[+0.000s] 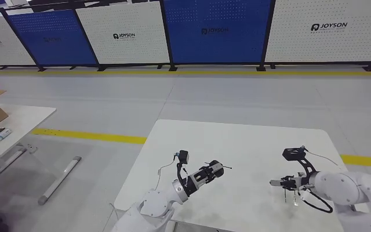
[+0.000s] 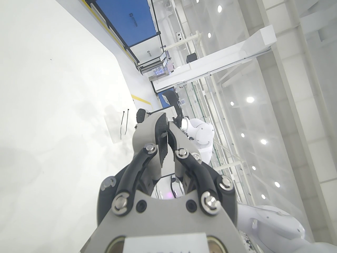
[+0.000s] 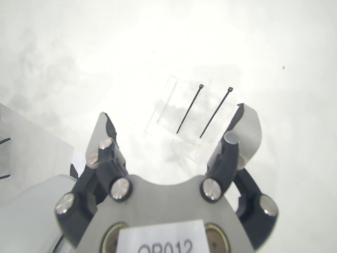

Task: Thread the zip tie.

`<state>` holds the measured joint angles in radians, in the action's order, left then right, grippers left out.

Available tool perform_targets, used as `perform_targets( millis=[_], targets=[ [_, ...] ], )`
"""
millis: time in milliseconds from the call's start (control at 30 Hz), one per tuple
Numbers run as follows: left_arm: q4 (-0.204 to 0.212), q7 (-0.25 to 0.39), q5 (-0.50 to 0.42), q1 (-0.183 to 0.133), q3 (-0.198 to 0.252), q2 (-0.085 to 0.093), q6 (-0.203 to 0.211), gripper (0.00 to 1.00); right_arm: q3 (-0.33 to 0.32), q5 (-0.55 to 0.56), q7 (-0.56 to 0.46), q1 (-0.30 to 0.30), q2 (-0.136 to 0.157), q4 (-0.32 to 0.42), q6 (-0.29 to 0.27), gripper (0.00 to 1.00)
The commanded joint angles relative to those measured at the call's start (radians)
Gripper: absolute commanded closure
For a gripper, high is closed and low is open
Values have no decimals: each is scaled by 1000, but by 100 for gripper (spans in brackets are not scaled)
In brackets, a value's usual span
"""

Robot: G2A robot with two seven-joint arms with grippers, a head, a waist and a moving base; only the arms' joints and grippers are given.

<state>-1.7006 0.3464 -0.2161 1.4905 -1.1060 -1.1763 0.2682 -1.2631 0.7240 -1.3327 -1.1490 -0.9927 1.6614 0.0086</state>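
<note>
Two zip ties (image 3: 190,107) are being framed between the wide-open, empty fingers (image 3: 250,125) of the right gripper (image 3: 173,111); one alone should be centred between them before closing.

Two zip ties (image 3: 189,107) lie side by side, not touching, on a clear sheet (image 3: 168,101) at the near right of the worktop (image 1: 243,145). The right claw (image 3: 173,113) hangs over that sheet. The left claw (image 1: 217,168) is well to its left, above the worktop's near middle.

Logo print on wall panels (image 1: 124,23)
</note>
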Motion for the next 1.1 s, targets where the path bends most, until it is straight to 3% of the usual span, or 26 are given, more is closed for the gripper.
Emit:
perform_targets(
  millis=[0,100,133,200,367,733,1067],
  targets=[
    [0,0,0,0,0,0,0,100,-2,12,-18,-2,2,2,11,16],
    [0,0,0,0,0,0,0,100,5,21,-30,-2,3,0,20,22],
    [0,0,0,0,0,0,0,100,10,19,-35,0,3,-6,22,28],
    [0,0,0,0,0,0,0,100,19,18,-34,7,2,-16,25,50],
    [0,0,0,0,0,0,0,100,31,17,-34,19,0,-29,31,57],
    [0,0,0,0,0,0,0,100,81,63,-57,48,0,-56,74,56],
    [0,0,0,0,0,0,0,100,151,84,-57,93,-8,-108,111,65]
  ],
)
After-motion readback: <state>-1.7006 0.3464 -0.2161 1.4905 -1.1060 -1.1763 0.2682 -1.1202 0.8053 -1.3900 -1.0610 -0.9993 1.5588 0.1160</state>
